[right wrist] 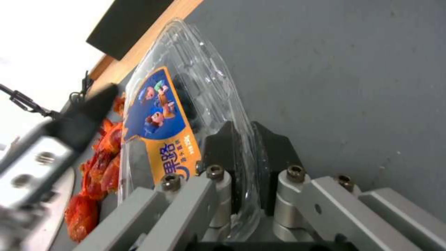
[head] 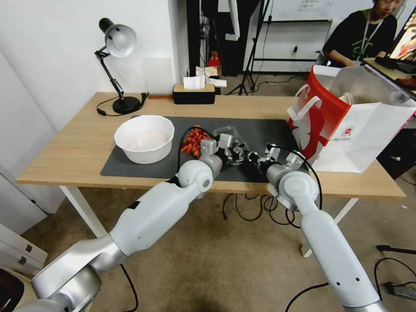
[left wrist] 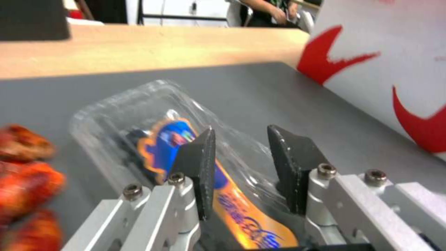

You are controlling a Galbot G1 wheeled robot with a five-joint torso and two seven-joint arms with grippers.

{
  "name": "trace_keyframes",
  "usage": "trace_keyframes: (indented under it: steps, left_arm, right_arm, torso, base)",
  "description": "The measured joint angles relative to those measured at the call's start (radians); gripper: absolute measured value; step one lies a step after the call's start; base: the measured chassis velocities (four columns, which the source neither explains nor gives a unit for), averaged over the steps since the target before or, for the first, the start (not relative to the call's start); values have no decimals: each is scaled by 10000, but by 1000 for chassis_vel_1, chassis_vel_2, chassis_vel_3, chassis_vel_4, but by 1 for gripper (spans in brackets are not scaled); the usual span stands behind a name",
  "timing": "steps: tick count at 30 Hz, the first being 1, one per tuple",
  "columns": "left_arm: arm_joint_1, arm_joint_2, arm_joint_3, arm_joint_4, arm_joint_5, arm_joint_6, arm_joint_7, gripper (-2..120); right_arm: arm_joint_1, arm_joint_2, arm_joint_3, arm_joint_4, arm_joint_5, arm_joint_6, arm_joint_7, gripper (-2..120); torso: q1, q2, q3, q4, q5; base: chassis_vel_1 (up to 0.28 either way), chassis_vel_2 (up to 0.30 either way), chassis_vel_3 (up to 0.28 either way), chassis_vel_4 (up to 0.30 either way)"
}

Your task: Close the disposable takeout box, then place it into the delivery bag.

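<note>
The disposable takeout box [head: 229, 133] is a clear plastic clamshell with a blue and orange label, lying on the dark mat [head: 264, 130]. My right gripper [right wrist: 244, 134] is shut on the box's [right wrist: 186, 69] thin clear rim at its near end. My left gripper [left wrist: 241, 129] is open, its two black fingers standing just over the labelled lid of the box [left wrist: 139, 115]. In the head view the left gripper [head: 234, 151] and right gripper [head: 253, 159] meet at the box's near side. The red-and-white delivery bag [head: 342, 125] stands open to the right. I cannot tell if the lid is latched.
A pile of red crayfish [head: 194, 141] lies just left of the box, with a round white bowl [head: 144, 138] beyond it. A desk lamp [head: 117, 65] and a black tissue box [head: 193, 93] stand at the table's back edge. Bare mat separates box and bag.
</note>
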Motion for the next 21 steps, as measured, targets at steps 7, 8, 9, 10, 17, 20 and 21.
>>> trace_keyframes:
  steps: [7, 8, 9, 10, 17, 20, 21]
  left_arm:
    - [268, 661, -628, -892, -168, 89, -140, 31]
    - [501, 896, -865, -1272, -192, 100, -154, 31]
    - [735, 1102, -1063, -1581, -201, 105, -160, 31]
    - [963, 1256, -1237, -1816, -202, 105, -165, 31]
    - [2566, 2077, -2624, -3252, -74, 29, -110, 31]
    - [3307, 2335, -3340, -3783, 88, -64, -30, 31]
    - [3689, 2430, -3688, -3994, 211, -124, -2, 31]
  right_arm:
    - [76, 19, -89, -53, -282, 49, -136, 6]
    - [85, 19, -103, -53, -350, 73, -183, 6]
    - [87, 12, -107, -38, -385, 88, -212, 6]
    - [87, 0, -109, -21, -412, 99, -241, 6]
    - [78, -104, -130, 47, -639, 237, -515, 6]
    - [69, -114, -152, 75, -665, 253, -570, 6]
    - [67, -114, -169, 85, -683, 255, -592, 6]
  torso:
    - [1, 0, 0, 0, -1]
    - [1, 0, 0, 0, -1]
    - [0, 1, -2, 0, -1]
    - [0, 0, -1, 1, 1]
    - [-2, 2, -2, -1, -2]
    - [-2, 3, -2, -2, 2]
    - [-1, 2, -2, 0, -2]
  base:
    - [0, 0, 0, 0]
    - [0, 0, 0, 0]
    - [0, 0, 0, 0]
    - [0, 0, 0, 0]
    - [0, 0, 0, 0]
    - [0, 0, 0, 0]
    - [0, 0, 0, 0]
